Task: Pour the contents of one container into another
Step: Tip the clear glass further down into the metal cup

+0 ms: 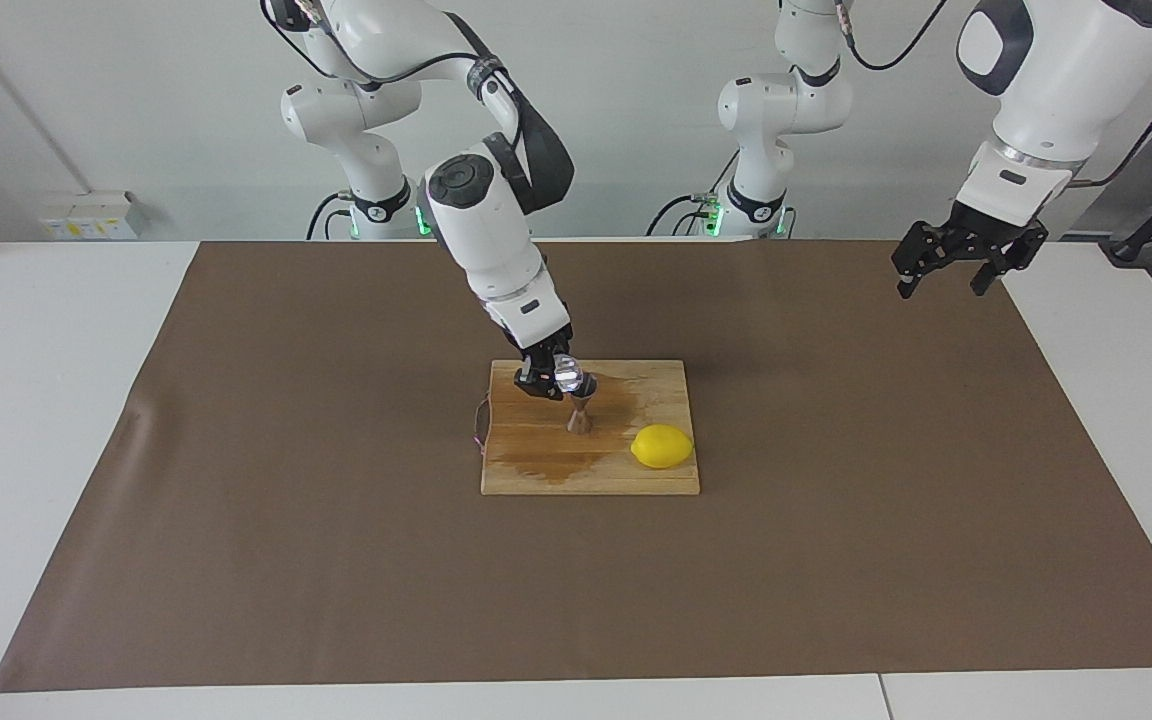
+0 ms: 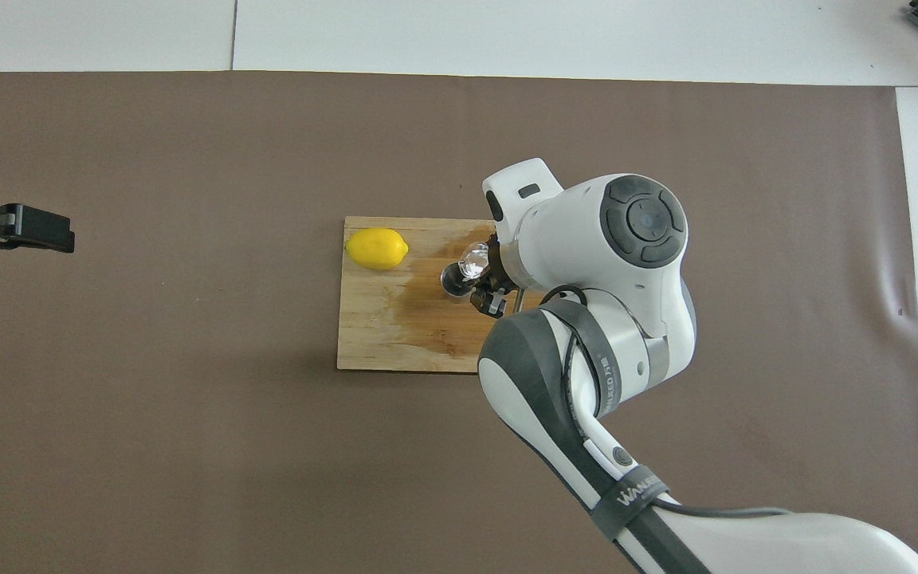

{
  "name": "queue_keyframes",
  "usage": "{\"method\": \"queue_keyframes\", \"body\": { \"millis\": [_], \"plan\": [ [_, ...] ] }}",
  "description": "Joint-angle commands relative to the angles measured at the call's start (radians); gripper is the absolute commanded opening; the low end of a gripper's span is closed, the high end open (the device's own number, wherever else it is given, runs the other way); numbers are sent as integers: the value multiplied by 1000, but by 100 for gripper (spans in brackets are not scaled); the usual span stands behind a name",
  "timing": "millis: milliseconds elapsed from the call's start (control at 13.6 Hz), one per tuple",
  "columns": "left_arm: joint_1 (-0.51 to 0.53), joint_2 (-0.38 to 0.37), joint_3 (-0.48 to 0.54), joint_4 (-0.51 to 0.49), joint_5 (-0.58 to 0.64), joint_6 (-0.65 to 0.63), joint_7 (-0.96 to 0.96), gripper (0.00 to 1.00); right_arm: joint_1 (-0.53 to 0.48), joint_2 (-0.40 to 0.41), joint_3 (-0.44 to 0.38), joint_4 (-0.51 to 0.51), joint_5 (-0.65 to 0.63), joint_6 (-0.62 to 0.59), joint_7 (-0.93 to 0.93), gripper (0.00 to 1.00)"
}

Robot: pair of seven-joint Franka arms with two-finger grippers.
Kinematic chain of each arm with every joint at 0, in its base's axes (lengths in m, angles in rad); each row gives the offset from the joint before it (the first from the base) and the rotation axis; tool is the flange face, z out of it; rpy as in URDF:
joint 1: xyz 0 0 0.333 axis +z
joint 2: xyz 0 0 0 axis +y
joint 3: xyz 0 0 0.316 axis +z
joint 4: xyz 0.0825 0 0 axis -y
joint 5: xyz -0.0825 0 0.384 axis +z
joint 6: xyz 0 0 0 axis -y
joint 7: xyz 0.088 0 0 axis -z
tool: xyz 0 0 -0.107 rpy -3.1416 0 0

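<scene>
Tilting glass tumbler [image 1: 568, 375] over jigger [image 1: 580, 410].
Clamped in right gripper [image 1: 548, 377]; left gripper [image 1: 946, 272] waiting with fingers spread, above brown mat [image 1: 836, 480].

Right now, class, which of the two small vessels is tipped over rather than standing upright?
The glass, held tilted by the right pincer; the metal jigger stands upright on the board.
</scene>
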Motion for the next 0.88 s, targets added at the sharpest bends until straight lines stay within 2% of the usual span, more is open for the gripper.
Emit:
{"method": "queue_keyframes", "body": {
  "millis": [0, 811],
  "plan": [
    [3, -16, -1, -14, 8, -8, -9, 100, 7, 15, 0, 52, -39, -51, 53, 0],
    [3, -16, -1, -14, 8, -8, -9, 100, 26, 38, 2, 115, -124, -126, 103, 0]
  ]
}}
